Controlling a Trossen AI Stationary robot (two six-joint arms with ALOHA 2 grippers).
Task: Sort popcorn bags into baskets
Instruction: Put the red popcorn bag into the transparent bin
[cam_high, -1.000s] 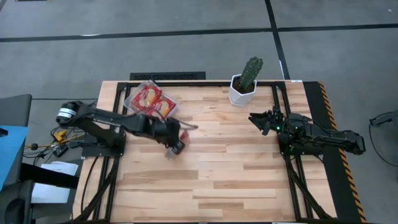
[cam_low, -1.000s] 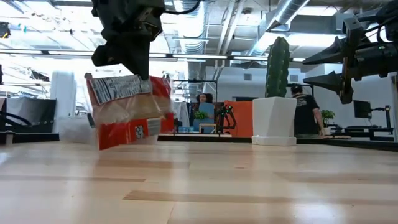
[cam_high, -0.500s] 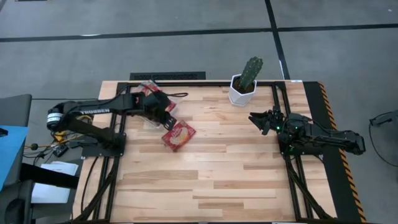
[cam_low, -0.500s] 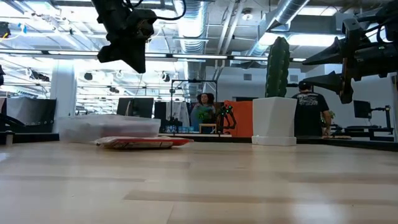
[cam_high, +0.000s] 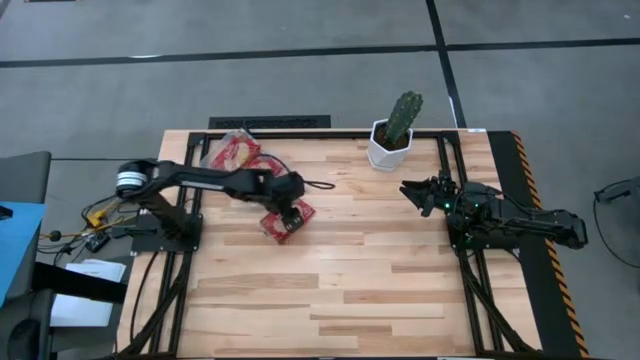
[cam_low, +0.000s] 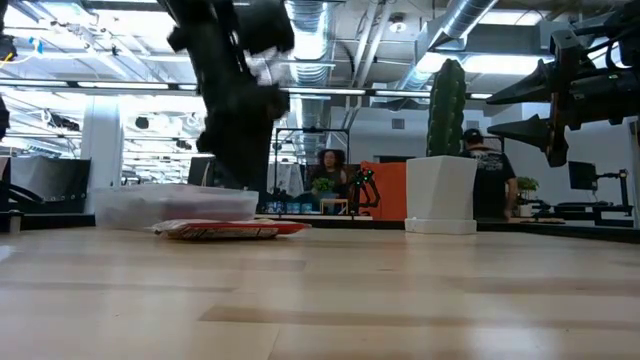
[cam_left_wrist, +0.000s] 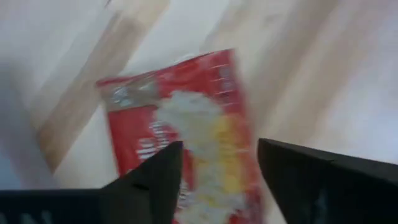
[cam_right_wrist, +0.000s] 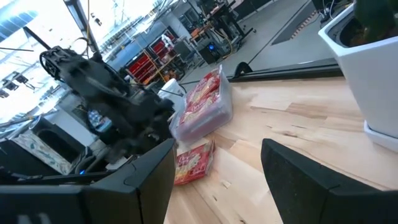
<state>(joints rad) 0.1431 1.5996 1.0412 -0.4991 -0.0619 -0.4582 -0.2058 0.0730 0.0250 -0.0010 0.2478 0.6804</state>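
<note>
One red popcorn bag (cam_high: 281, 226) with a yellow-cream picture lies flat on the table, left of its middle; it also shows in the left wrist view (cam_left_wrist: 186, 118) and the low view (cam_low: 225, 230). My left gripper (cam_high: 292, 203) hangs open just above it, with a finger toward either side of the bag (cam_left_wrist: 219, 168), touching nothing. The clear tray (cam_high: 212, 158) at the far left holds more red bags (cam_high: 240, 152). My right gripper (cam_high: 410, 190) waits open and empty above the table's right side.
A white faceted pot with a cactus (cam_high: 392, 140) stands at the far edge, right of the middle. Black rails run along the table's left, right and far edges. Bare wood lies between the loose bag and the right arm. People show in the room behind the table.
The bag hung from my left gripper above the table a second ago; the gripper has let it go, and it now lies flat. The gripper went toward the tray, then came back over the bag and moved down.
</note>
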